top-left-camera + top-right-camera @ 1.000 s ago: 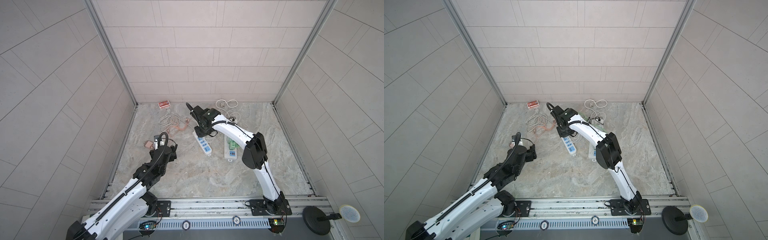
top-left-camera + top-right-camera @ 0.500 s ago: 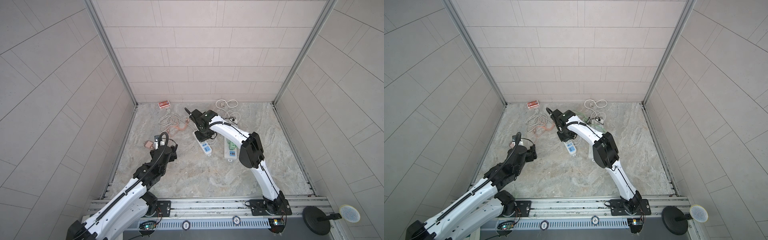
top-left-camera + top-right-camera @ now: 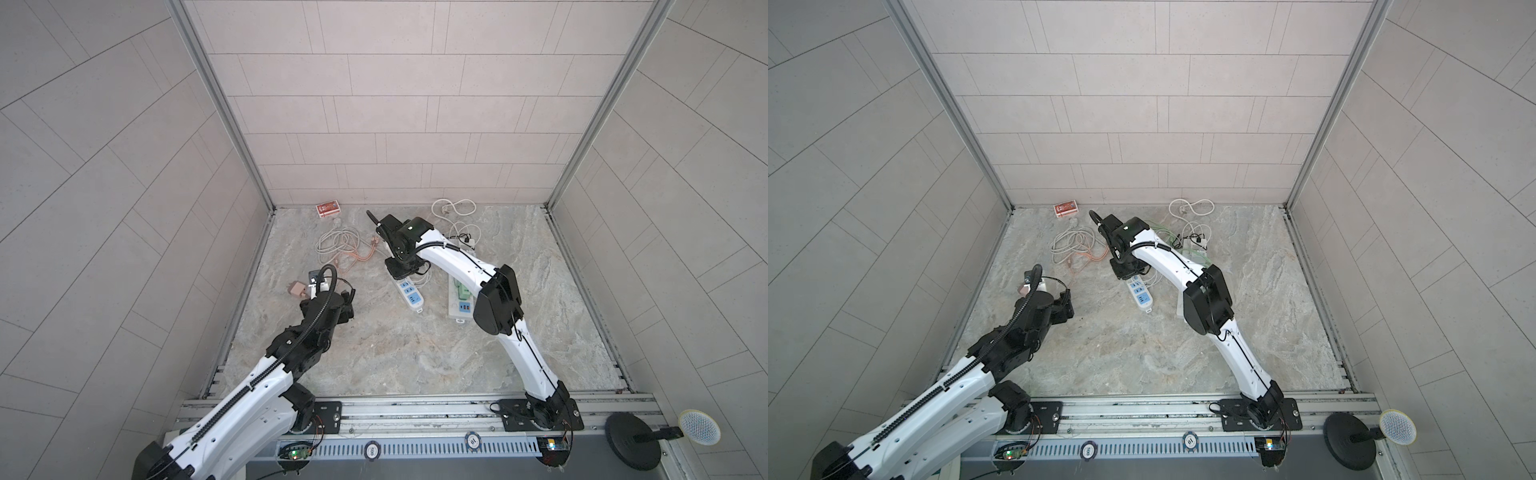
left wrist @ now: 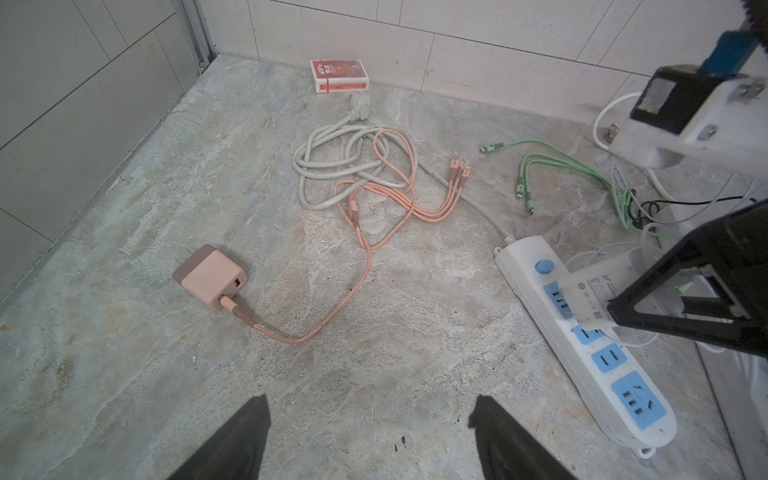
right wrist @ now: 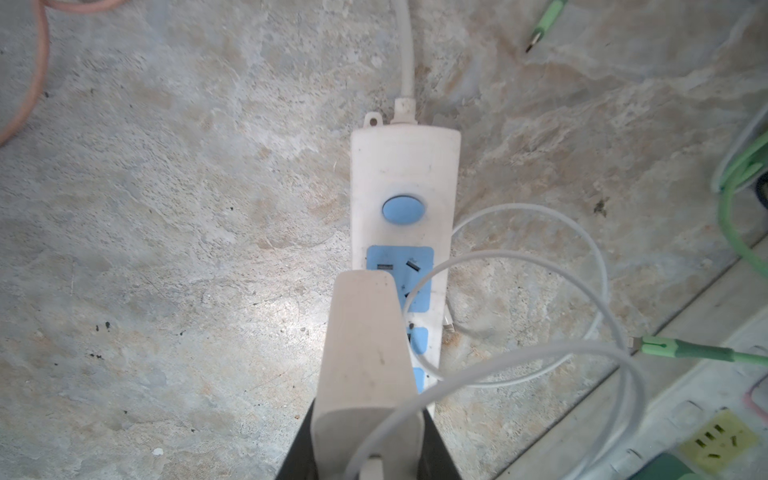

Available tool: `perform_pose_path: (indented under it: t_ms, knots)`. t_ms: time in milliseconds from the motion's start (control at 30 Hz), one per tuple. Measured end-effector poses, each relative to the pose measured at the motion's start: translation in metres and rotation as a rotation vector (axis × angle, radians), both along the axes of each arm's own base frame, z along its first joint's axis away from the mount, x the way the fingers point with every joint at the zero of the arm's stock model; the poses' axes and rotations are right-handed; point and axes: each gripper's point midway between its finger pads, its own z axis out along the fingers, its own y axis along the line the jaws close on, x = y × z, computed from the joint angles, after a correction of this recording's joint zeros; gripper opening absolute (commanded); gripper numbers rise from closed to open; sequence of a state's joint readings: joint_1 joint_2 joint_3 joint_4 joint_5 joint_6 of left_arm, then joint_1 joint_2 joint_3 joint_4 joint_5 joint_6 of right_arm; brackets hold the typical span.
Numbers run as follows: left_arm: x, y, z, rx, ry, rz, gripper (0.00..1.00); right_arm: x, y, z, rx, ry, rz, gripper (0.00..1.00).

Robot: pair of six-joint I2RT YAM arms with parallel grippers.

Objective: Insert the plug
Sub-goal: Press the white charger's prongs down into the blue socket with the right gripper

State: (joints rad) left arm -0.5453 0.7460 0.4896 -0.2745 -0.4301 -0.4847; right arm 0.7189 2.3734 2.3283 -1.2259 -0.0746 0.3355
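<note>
White charger plug [image 5: 365,353] pinched in right gripper [image 5: 370,444], tilted at first blue socket [image 5: 415,259] of power strip [image 5: 405,174]. Left gripper [image 4: 370,436] spread, empty. Risk: prongs hidden; misaligned push shoves unheld strip, looped cable [image 5: 540,348] snags.

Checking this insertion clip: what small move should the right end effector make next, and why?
Probably ease the white charger straight down: the right end effector grips it over the power strip's blue socket beside the round switch; whether its prongs are in is hidden.
</note>
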Motion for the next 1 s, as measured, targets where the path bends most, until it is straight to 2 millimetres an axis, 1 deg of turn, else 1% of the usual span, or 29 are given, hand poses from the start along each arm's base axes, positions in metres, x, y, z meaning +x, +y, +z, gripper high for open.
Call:
perform_pose_path:
  t_ms: [33, 633, 867, 1000]
  knots:
    - [0.000, 0.000, 0.000, 0.002, 0.000, 0.000, 0.83, 0.000, 0.000, -0.003, -0.004, 0.005, 0.000, 0.00]
    - [0.000, 0.000, 0.000, 0.005, -0.001, -0.001, 0.83, 0.010, -0.007, 0.002, 0.000, -0.012, 0.001, 0.00]
    - [0.000, 0.001, 0.000, 0.006, -0.001, -0.001, 0.82, 0.012, -0.005, -0.008, -0.010, -0.001, 0.010, 0.00]
    - [0.000, 0.001, 0.000, 0.006, -0.002, 0.000, 0.83, 0.012, -0.005, -0.009, -0.012, 0.000, 0.009, 0.00]
